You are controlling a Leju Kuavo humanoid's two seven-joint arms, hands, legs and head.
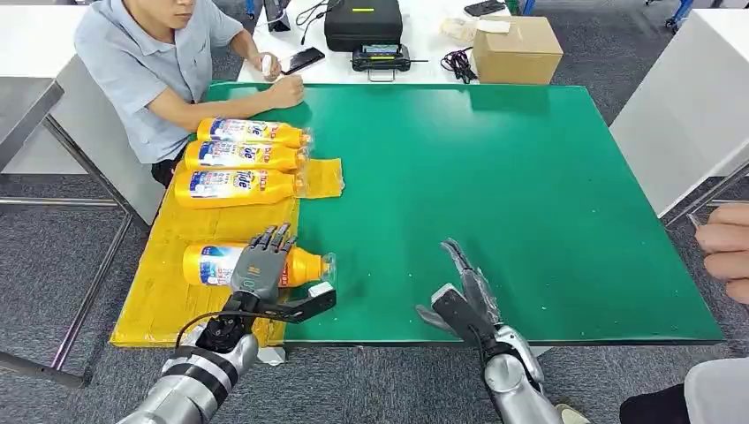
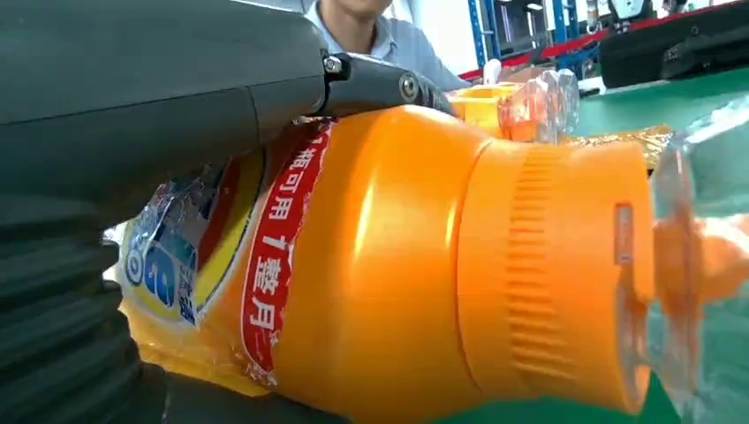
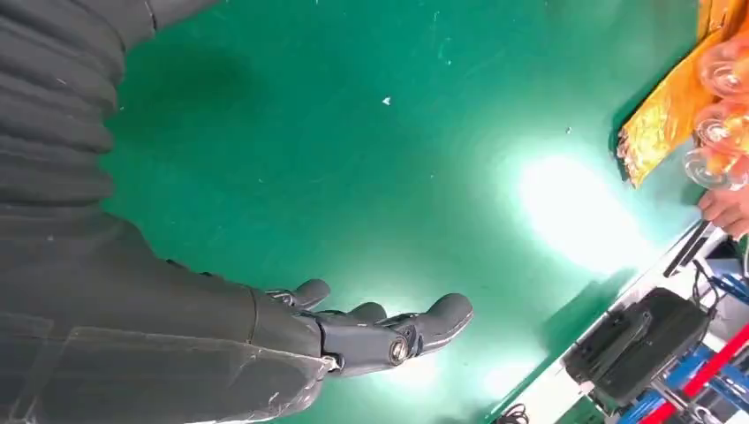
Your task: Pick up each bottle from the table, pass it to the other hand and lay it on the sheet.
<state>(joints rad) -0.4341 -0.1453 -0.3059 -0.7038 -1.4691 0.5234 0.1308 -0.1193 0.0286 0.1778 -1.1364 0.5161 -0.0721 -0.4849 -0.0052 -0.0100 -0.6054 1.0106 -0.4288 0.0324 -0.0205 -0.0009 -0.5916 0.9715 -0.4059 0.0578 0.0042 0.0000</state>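
Observation:
Three orange bottles (image 1: 243, 157) lie side by side on the far part of the yellow sheet (image 1: 168, 291). A fourth orange bottle (image 1: 305, 266) lies on the sheet nearer to me, its clear cap over the green table (image 1: 530, 194). My left hand (image 1: 261, 265) rests over this bottle (image 2: 397, 265) with fingers stretched across its top and the thumb spread apart on the near side. My right hand (image 1: 464, 296) hovers open and empty above the table's front edge, its fingers (image 3: 371, 331) apart over bare green.
A person (image 1: 150, 62) sits at the table's far left corner, a hand on the table. Another person's hand (image 1: 724, 247) shows at the right edge. Beyond the far edge stand a cardboard box (image 1: 517, 49) and a black case (image 1: 362, 22). A white table (image 1: 689, 106) stands on the right.

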